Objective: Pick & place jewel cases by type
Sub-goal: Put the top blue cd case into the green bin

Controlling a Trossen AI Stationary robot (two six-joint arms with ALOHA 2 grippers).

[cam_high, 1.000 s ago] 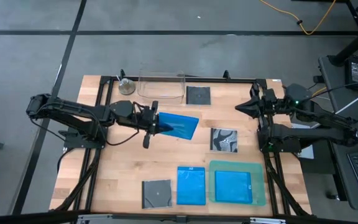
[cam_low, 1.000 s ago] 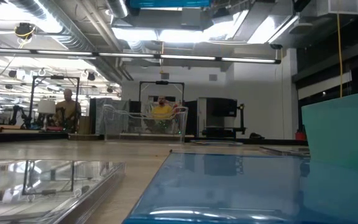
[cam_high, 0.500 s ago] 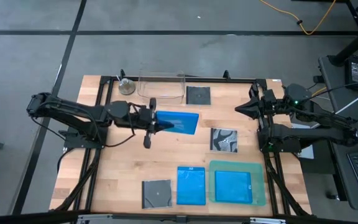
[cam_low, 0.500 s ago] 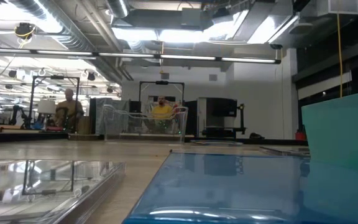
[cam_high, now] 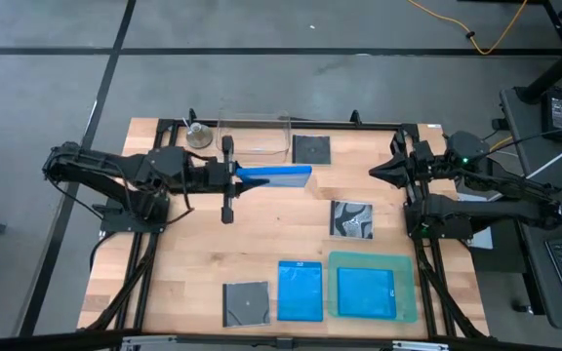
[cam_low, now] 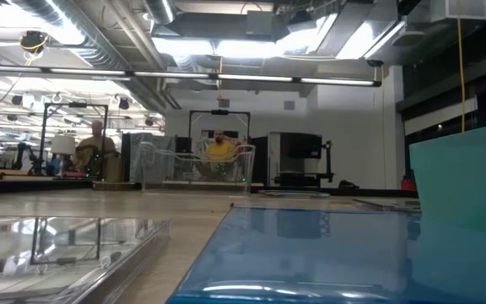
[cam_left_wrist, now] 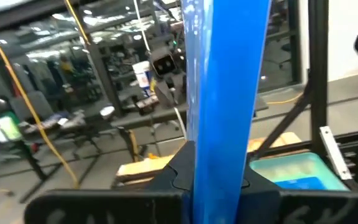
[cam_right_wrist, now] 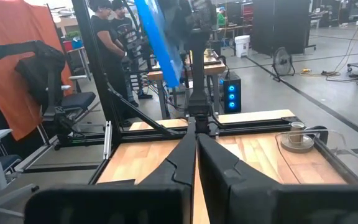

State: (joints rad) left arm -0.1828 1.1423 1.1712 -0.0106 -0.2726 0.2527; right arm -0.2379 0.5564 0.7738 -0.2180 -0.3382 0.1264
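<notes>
- Blue plastic fills the left gripper: its fingers are clamped on one edge of a blue jewel case, held on edge above the far middle of the table, just near of the clear tub.
- The left wrist view shows the same case standing edge-on between the two dark fingers.
- The right gripper waits at the far right; its fingers meet with almost no gap and carry nothing.
- Sorted so far, by my reading: one blue case lies inside the green tray at the near right.
- A second blue case lies on the wood just left of that tray, apparently not yet placed.
- The three dark square cases are apart: one at the far edge, the patterned one mid-right, one near.
- Left to do, likely: place the held case, then group the dark ones.
</notes>
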